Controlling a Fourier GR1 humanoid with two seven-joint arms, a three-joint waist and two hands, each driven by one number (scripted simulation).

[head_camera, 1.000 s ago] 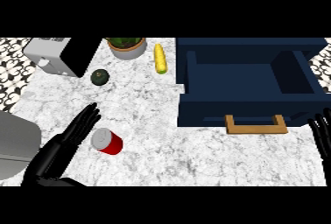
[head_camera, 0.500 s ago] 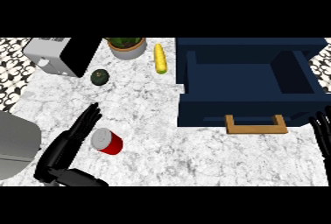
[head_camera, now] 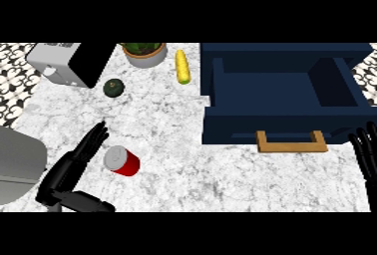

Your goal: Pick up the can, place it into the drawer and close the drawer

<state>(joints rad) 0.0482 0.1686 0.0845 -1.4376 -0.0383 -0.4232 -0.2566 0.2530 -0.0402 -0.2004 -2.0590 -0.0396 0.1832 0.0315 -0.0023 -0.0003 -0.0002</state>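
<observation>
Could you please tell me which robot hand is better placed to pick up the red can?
The left robot hand. Its straight fingers lie right beside the red can on the counter, while the right robot hand rests at the view's right edge, beside the open drawer.

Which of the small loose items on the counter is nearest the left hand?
The red can, standing upright just right of the left hand. The dark round vegetable and the yellow corn lie farther back.
</observation>
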